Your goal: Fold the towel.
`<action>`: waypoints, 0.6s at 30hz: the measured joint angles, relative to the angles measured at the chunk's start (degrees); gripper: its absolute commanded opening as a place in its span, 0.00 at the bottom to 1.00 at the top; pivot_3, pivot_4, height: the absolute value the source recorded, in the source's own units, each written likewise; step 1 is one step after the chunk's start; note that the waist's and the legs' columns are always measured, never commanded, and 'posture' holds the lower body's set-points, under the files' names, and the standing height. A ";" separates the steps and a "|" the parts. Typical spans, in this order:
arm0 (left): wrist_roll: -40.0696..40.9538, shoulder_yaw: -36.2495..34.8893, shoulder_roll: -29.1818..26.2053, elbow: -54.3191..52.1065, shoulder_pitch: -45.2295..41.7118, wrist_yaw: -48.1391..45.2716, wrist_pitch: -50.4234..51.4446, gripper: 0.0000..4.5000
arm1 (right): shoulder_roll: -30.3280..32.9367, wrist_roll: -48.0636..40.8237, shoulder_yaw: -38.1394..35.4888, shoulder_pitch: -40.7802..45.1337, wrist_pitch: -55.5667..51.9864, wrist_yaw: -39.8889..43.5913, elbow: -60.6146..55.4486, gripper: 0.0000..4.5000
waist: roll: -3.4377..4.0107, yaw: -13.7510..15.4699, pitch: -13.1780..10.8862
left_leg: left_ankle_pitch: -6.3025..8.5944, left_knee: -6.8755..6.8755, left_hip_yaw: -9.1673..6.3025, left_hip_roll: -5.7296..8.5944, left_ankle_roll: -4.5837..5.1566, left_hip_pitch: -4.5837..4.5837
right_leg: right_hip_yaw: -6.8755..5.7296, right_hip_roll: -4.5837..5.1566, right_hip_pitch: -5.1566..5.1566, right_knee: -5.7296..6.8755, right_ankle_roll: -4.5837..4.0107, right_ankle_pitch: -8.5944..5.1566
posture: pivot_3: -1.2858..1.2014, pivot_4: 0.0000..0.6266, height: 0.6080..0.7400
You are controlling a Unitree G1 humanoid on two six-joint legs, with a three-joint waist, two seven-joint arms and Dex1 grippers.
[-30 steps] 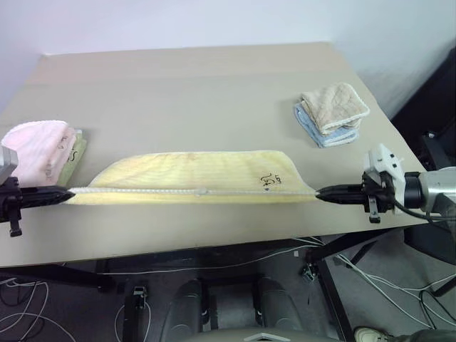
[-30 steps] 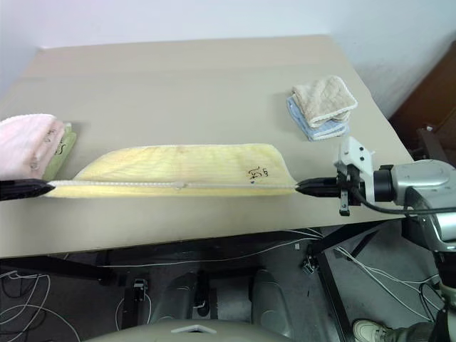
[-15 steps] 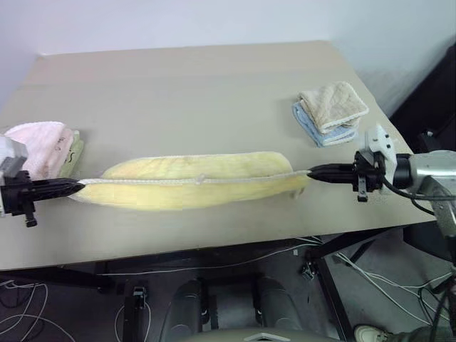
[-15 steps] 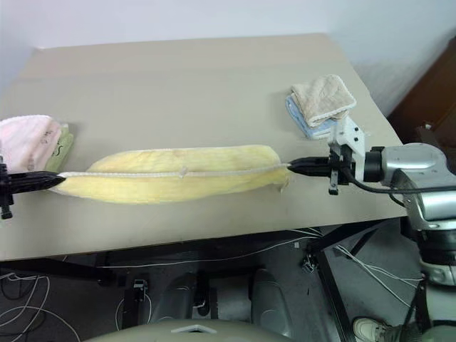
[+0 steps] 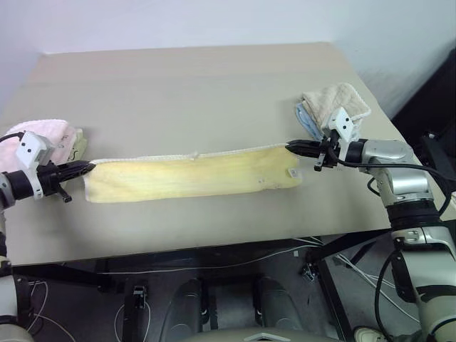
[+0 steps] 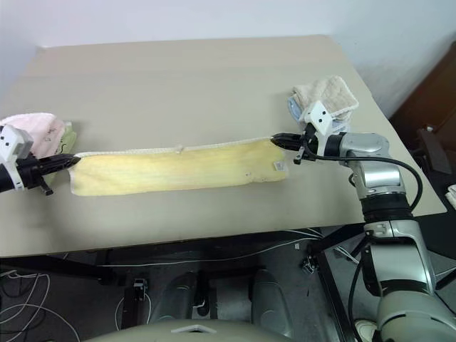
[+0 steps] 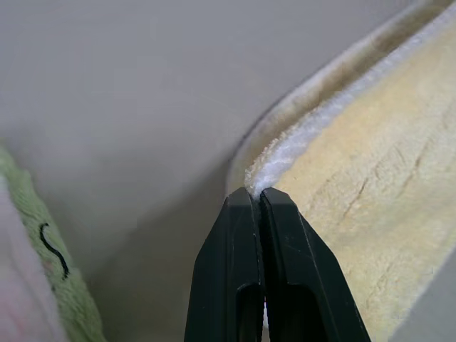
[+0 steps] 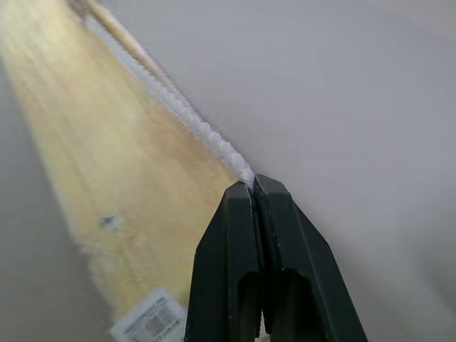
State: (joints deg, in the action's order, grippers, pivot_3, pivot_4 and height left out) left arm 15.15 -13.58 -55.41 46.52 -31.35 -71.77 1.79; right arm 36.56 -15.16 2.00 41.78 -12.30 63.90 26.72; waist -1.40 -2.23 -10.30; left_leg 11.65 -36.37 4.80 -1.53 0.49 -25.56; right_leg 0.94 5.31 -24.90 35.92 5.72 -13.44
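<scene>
The towel (image 5: 189,176) lies on the table (image 5: 214,85) as a long, narrow, pale yellow band, folded lengthwise, stretched between my two grippers. Its whitish corded hem (image 5: 214,152) runs along the far edge; a small white tag (image 5: 293,172) shows near the right end.

My left gripper (image 5: 88,168) is closed on the towel's far left corner; in the left wrist view my fingers (image 7: 235,271) stand pressed together with the white hem pinched at their tips. My right gripper (image 5: 291,147) is likewise closed on the far right corner; in the right wrist view my fingers (image 8: 228,263) meet on the end of the corded hem, with the tag (image 8: 153,320) lying beside them on the yellow cloth.

Just behind my left gripper sits a pink towel (image 5: 44,135) stacked on a green cloth (image 5: 77,144). Just behind my right gripper lies a beige towel (image 5: 335,102) on a folded blue cloth (image 5: 306,118). Neither stack touches the yellow band. Below the table's near edge, cables (image 5: 235,260) lie on the floor
</scene>
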 measured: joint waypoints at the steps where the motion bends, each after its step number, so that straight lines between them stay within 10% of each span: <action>1: -0.69 0.45 0.42 0.97 -0.72 0.41 -1.37 0.00 | -0.39 0.42 -0.01 0.46 0.48 -0.09 0.95 0.00 | 0.00 -0.01 0.00 | 0.00 -0.03 0.04 0.02 0.00 0.05 | -0.01 0.00 0.00 0.06 0.01 0.00 | 0.52 0.24 1.00; 15: -4.01 2.00 3.00 11.04 -5.38 3.77 -8.58 0.00 | -3.09 1.49 -0.01 2.02 2.17 0.11 5.07 0.00 | 0.00 -0.25 0.00 | 0.01 -0.67 0.00 -0.32 -0.02 0.10 | 0.00 -0.29 0.15 0.32 0.18 0.12 | 0.52 0.24 1.00; 18: -4.50 1.99 3.00 13.23 -6.08 5.21 -8.66 0.17 | -4.22 1.50 -0.03 2.49 2.51 -0.04 5.84 0.14 | 0.00 -0.24 0.00 | 0.01 -0.66 -0.01 -0.32 -0.03 0.09 | -0.01 -0.29 0.14 0.32 0.18 0.12 | 0.52 0.24 1.00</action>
State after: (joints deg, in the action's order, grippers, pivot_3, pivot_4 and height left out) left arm 10.65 -11.59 -52.41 59.75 -37.43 -66.56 -6.87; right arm 32.34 -13.66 1.96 44.27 -9.79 63.86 32.55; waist -1.40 -2.48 -10.30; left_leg 11.66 -37.03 4.78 -1.86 0.46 -25.46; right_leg 0.93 5.02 -24.76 36.23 5.91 -13.33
